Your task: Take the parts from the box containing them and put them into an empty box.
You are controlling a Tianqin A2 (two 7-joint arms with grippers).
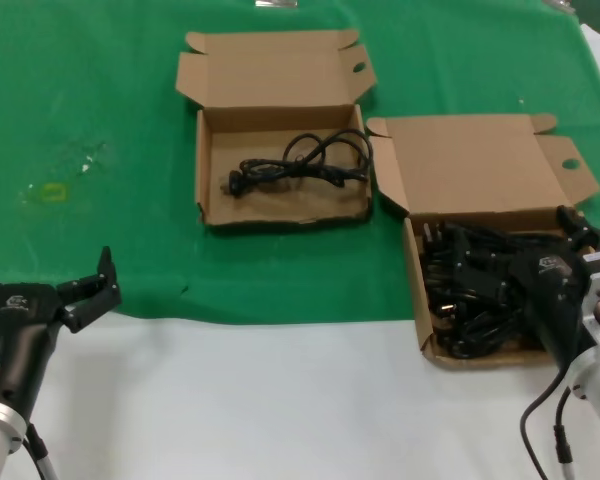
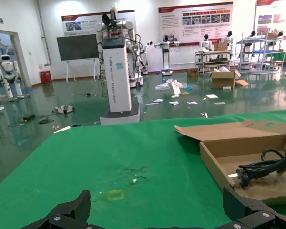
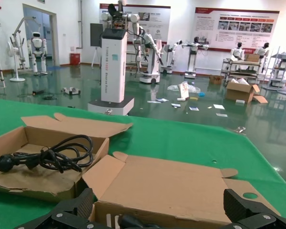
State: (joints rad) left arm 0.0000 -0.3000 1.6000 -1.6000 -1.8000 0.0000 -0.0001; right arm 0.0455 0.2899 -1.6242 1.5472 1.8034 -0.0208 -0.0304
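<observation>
Two shallow square brown cardboard boxes w/ hinged lids lie open on the green table cloth [image 1: 100,120]: the left box [image 1: 208,165] holds one looped black power cord [image 1: 300,163], and the right box [image 1: 414,262], just beside it and nearer the robot, holds a tangled pile of black cords [image 1: 460,290], count not discernible. Right gripper [image 1: 520,235], jaws spread wide, sits over the pile; it holds no cord, but whether it touches any cannot be told. Left gripper [image 1: 45,270] hangs wide open and empty at the cloth's near edge, well apart from both boxes.
</observation>
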